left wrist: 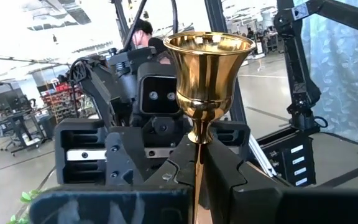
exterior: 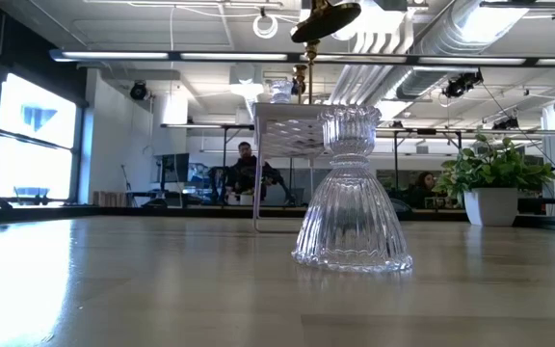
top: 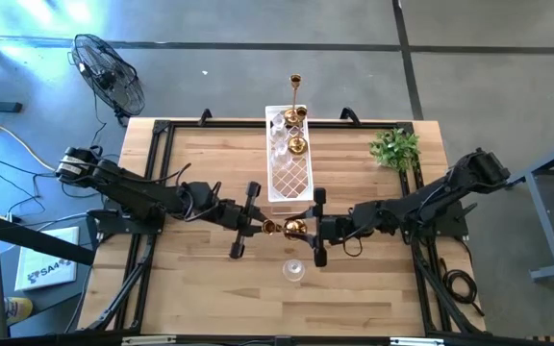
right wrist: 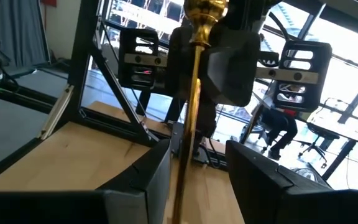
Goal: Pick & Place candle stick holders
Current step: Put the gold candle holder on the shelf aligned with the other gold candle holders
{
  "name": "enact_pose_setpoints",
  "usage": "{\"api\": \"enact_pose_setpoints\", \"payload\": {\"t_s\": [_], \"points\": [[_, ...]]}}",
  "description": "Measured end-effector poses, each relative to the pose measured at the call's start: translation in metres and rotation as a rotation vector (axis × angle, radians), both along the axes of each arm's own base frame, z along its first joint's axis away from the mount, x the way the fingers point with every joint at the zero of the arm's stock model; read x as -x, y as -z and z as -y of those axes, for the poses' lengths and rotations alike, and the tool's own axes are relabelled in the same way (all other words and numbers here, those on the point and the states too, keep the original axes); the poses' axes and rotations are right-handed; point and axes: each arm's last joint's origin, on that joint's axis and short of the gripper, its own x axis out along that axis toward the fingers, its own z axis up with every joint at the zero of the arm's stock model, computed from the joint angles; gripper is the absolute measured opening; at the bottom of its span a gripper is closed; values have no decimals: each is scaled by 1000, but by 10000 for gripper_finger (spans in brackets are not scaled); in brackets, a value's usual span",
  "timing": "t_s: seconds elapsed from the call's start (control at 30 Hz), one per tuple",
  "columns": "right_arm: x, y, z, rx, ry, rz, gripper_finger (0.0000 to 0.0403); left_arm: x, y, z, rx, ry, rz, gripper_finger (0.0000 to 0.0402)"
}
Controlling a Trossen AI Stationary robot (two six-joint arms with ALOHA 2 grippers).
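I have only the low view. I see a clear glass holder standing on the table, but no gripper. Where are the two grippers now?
Observer: They meet over mid-table, between the clear glass holder and the white tray: the left gripper faces the right gripper.
Operator: Is something held there?
Observer: Yes. The left gripper is shut on the stem of a gold candle stick holder, lifted off the table.
Operator: Does the right one hold it too?
Observer: It does not look so. Its fingers are open, and the stem passes between them.
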Motion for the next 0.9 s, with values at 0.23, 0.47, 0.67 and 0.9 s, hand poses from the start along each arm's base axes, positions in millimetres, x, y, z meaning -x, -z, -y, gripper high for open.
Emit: {"api": "enact_pose_setpoints", "payload": {"t_s": [0.23, 0.47, 0.67, 0.9], "points": [[0, 0, 0, -4, -22, 3, 149, 0, 0, 0, -7, 2, 2, 3], [-2, 0, 5, -42, -36, 3, 149, 0, 0, 0, -8, 0, 3, 3], [-4, 0, 12, -69, -59, 3, 149, 0, 0, 0, -8, -2, 4, 3], [-6, 0, 16, -69, -75, 1, 149, 0, 0, 0, -15, -5, 6, 3]]}}
